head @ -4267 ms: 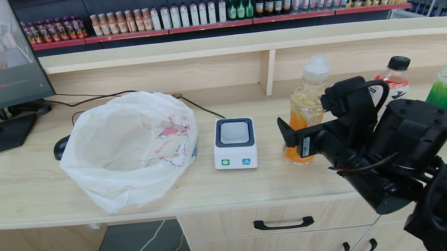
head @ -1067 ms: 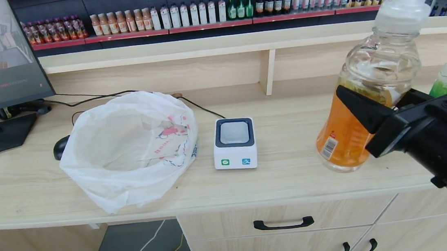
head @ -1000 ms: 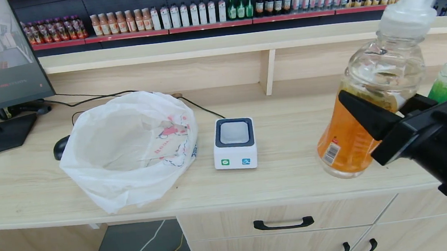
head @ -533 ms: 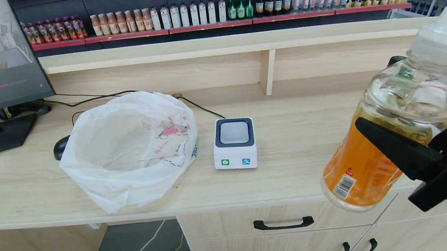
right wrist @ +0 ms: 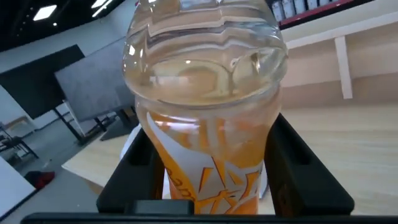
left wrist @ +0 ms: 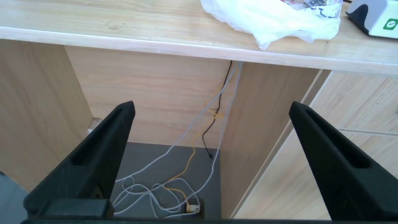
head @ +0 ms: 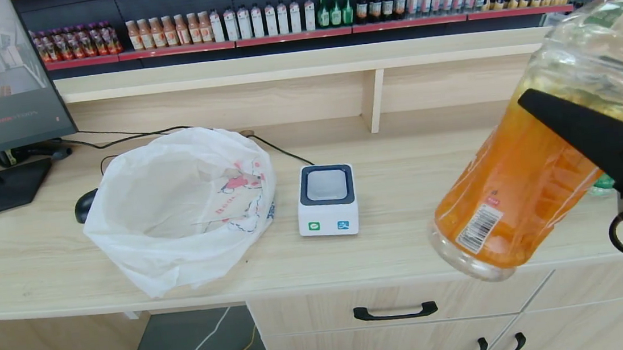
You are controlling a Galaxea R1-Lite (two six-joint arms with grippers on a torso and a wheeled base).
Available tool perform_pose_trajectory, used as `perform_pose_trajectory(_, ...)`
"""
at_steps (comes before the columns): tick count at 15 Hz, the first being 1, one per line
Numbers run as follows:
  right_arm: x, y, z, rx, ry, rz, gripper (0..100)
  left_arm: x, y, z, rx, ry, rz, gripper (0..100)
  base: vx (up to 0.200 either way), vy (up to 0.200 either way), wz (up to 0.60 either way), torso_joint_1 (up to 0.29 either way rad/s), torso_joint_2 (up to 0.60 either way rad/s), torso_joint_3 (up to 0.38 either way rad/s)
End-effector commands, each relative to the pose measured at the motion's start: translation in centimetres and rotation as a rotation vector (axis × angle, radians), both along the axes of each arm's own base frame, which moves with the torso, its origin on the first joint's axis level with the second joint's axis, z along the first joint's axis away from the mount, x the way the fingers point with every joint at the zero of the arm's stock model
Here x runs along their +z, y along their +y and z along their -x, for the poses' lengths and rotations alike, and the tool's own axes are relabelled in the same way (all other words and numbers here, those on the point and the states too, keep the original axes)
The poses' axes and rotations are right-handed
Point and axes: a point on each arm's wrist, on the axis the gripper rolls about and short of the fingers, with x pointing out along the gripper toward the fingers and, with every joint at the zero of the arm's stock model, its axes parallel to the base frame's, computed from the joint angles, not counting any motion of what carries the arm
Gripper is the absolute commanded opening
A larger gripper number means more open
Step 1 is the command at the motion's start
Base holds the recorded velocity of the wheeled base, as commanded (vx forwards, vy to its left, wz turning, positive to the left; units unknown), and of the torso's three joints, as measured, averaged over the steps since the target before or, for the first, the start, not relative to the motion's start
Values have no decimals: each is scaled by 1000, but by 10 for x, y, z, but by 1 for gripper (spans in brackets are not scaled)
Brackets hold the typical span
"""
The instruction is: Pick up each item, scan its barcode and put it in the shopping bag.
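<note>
Right now the right hand (right wrist: 210,163) is clamped on the orange drink bottle (head: 518,189), holding it tilted in the air above the counter (head: 398,246), well to the right of the scanner (head: 327,199). The barcode (head: 479,227) sits low on the bottle near its base. I'd say the trick is to carry it across and turn that label squarely toward the scanner's glass window, close and steady, without loosening the grip on the smooth plastic. The bottle looks roughly two-thirds full, with clear space toward the cap. The shopping bag (head: 142,254) stands open just left of the scanner and looks empty. The left hand (left wrist: 211,109) hangs just in front of the counter edge, a little above its height, spread wide, holding nothing
</note>
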Motion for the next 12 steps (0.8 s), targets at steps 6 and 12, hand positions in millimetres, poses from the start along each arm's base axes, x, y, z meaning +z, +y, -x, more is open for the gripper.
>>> perform_pose_trajectory(6, 41, 13, -9, 97, 79, -219, 0, 0, 0, 0, 1, 1, 0, 100, 0, 0, 0, 0, 0, 0)
perform_pose_trajectory(12, 64, 24, -6, 176, 150, -274, 0, 0, 0, 0, 1, 0, 0, 100, 0, 0, 0, 0, 0, 0)
